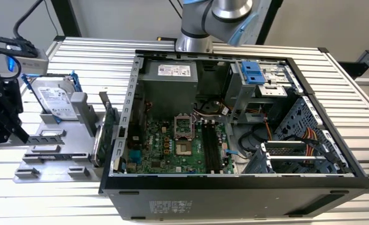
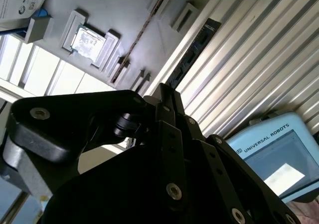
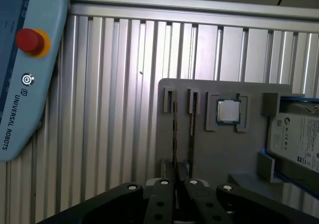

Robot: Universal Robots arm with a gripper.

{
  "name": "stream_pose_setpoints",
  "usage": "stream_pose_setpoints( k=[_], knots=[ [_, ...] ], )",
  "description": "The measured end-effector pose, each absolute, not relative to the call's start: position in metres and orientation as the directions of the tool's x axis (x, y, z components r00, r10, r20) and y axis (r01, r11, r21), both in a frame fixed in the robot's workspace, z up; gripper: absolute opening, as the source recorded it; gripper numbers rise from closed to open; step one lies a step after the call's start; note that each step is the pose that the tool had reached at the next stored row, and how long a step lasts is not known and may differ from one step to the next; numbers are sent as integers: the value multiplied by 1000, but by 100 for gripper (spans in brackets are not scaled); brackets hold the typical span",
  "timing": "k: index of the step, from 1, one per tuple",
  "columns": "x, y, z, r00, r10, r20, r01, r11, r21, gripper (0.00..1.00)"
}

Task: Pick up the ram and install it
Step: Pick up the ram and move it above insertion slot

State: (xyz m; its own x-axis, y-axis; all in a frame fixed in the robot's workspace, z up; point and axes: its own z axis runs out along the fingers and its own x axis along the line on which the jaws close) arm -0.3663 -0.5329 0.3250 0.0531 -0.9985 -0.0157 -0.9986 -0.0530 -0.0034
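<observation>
Over the gray tray (image 2: pixel 124 10), the gripper holds the ram (image 2: pixel 195 47) on edge, its chips visible in the second wrist view. The gripper (image 2: pixel 166 90) hangs by the ram's end; it is closed on it.

Counter (image 3: pixel 119 84): ribbed bare-metal slats with a brushed, dull sheen. Holder tray (image 3: pixel 214 154): grey plastic, matt and smooth. Processor (image 3: pixel 228 111): bright metal lid, satin finish. Hard drive (image 3: pixel 294 134): white paper label. Hand (image 3: pixel 178 176): black semi-matt links, probably coated metal, with bright metal screw heads (image 3: pixel 132 187). Computer case (image 1: pixel 234 199): matt black outer panel, bare grey sheet metal inside. Pendant (image 3: pixel 30 84): smooth pale-blue plastic.
</observation>
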Motion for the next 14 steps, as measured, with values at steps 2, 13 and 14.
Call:
stream_pose_setpoints(
  k=[2, 13, 14],
  knots=[
    [-366, -533, 325, 53, -998, -16, -999, -53, -3, 0],
    [-366, -533, 335, 53, -998, -16, -999, -53, -3, 0],
    [-366, -533, 336, 53, -998, -16, -999, -53, -3, 0]
  ],
)
